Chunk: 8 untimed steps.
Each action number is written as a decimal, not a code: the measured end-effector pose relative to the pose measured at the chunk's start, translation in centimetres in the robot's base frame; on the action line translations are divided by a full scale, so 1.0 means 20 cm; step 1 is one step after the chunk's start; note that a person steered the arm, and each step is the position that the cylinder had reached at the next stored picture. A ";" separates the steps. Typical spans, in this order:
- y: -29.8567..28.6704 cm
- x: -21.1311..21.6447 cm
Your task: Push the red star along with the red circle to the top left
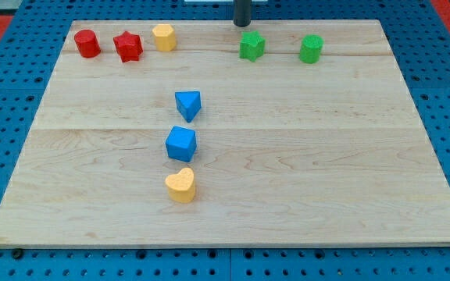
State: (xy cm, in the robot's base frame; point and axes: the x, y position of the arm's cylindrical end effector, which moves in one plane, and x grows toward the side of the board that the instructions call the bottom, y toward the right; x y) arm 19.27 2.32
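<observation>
The red star [128, 46] sits near the view's top left, just right of the red circle [87, 43], with a small gap between them. A yellow hexagon block [164, 37] stands right of the star, close to it. My tip [243, 23] is at the view's top edge, right of centre, just above and left of the green star [251, 46]. It is far to the right of both red blocks and touches no block.
A green circle [312, 48] stands at the top right. A blue triangle-like block [187, 104], a blue cube [181, 144] and a yellow heart [181, 185] form a column mid-board. The wooden board [326, 156] lies on a blue pegboard.
</observation>
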 end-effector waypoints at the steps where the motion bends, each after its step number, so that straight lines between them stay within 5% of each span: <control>1: -0.48 0.00; 5: -0.68 0.23; 6: -0.71 0.13; 8: -0.12 0.20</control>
State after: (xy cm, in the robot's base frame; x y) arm 23.26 -0.04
